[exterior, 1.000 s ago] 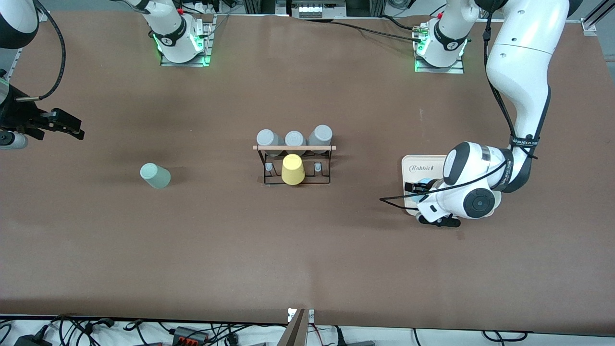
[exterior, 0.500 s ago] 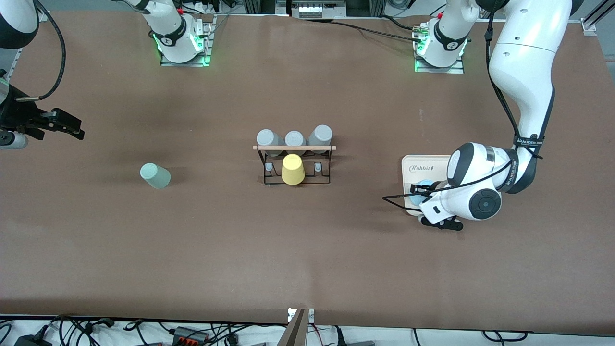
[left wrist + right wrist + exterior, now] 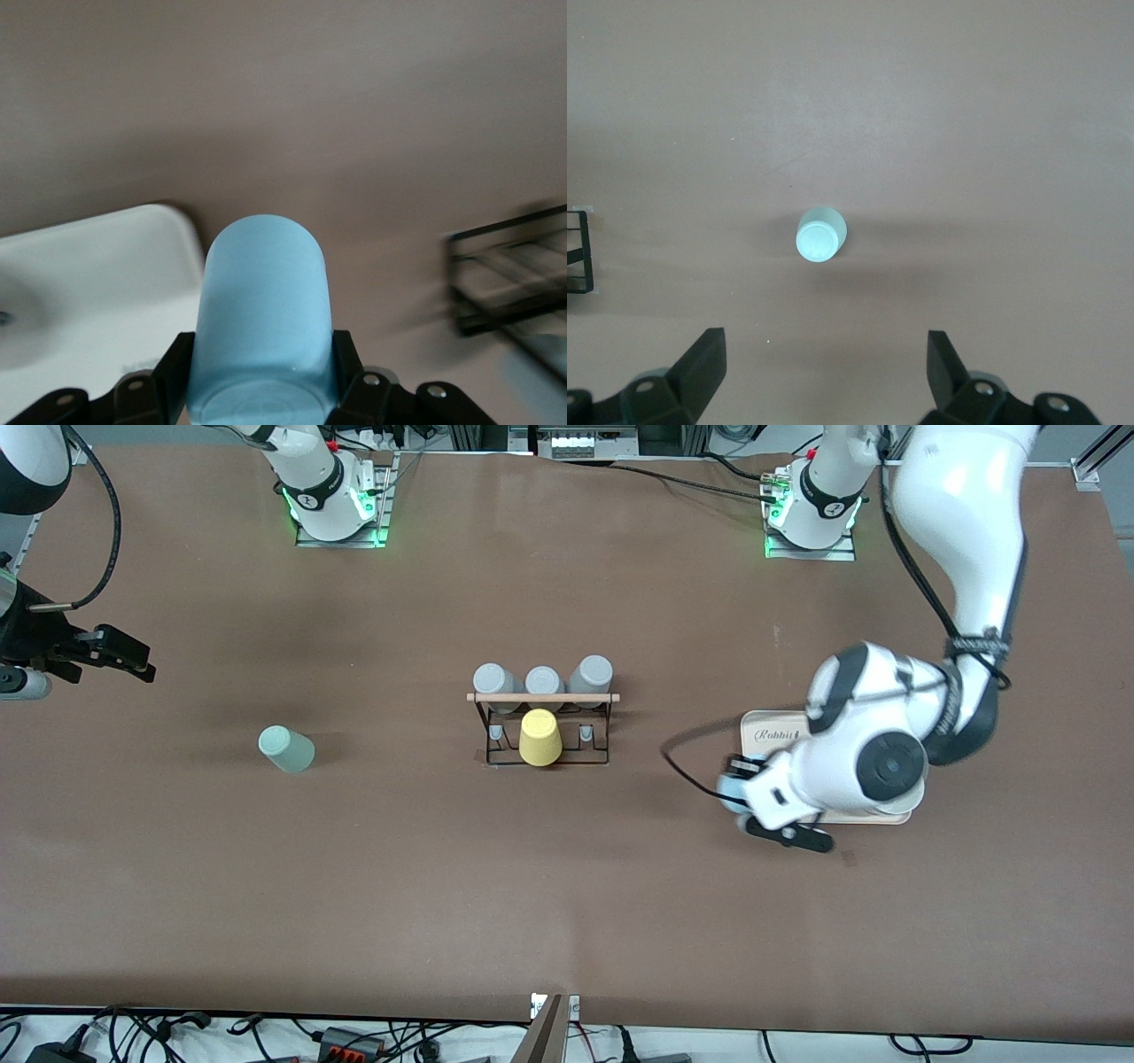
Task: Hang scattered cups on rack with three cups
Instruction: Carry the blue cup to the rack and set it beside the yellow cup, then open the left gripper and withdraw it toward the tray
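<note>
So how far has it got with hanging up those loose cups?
Neither loose cup is hung yet. The left gripper holds the light blue tumbler over the cream tray's edge. The mint-green tumbler sits on the table under the open, waiting right gripper. The black wire rack carries only one yellow and three grey tumblers.

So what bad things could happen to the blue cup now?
The left gripper holds the light blue cup only near its closed end, so it might slip out on the way. The rack is crowded: three grey cups and a yellow cup already hang there, so the blue one could knock them. The mint-green cup waits under the open right gripper.
</note>
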`<state>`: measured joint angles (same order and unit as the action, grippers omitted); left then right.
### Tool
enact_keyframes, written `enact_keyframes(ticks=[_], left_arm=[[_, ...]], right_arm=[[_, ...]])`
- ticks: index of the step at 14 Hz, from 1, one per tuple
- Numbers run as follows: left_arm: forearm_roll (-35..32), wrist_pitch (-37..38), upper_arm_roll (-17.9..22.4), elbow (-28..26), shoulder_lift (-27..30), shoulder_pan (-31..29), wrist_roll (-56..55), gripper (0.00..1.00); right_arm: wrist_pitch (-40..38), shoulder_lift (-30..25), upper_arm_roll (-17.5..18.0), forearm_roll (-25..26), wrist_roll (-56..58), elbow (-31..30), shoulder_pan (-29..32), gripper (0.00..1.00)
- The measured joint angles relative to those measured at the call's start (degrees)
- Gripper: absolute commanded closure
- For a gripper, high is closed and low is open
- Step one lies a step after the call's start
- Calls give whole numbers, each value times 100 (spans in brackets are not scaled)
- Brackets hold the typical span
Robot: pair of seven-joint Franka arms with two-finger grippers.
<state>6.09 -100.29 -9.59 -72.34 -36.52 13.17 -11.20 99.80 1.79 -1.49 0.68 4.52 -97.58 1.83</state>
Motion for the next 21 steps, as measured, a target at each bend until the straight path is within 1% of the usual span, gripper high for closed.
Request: enact_keyframes(ticks=[3, 5, 12, 16, 17, 18, 21], left_arm=[[350, -38, -10, 542, -87, 772, -1852, 99], [437, -121, -8, 673, -196, 1055, -2476, 97], [686, -137, -7, 673, -430, 1192, -2679, 97], [772, -161, -7, 660, -731, 1420, -2710, 94], [772, -215, -6, 659, -790, 1438, -2710, 80], [772, -286, -4, 656, -852, 1438, -2715, 1], [772, -617, 22, 655, -1064, 1435, -2777, 0]], right_arm=[[3, -1, 0, 0, 0, 0, 0, 0], [4, -1, 0, 0, 0, 1, 0, 0], [14, -1, -2, 0, 0, 2, 6, 0], [15, -1, -2, 0, 0, 2, 11, 0], [15, -1, -2, 0, 0, 2, 12, 0], [15, -1, -2, 0, 0, 2, 13, 0], [15, -1, -2, 0, 0, 2, 14, 0]])
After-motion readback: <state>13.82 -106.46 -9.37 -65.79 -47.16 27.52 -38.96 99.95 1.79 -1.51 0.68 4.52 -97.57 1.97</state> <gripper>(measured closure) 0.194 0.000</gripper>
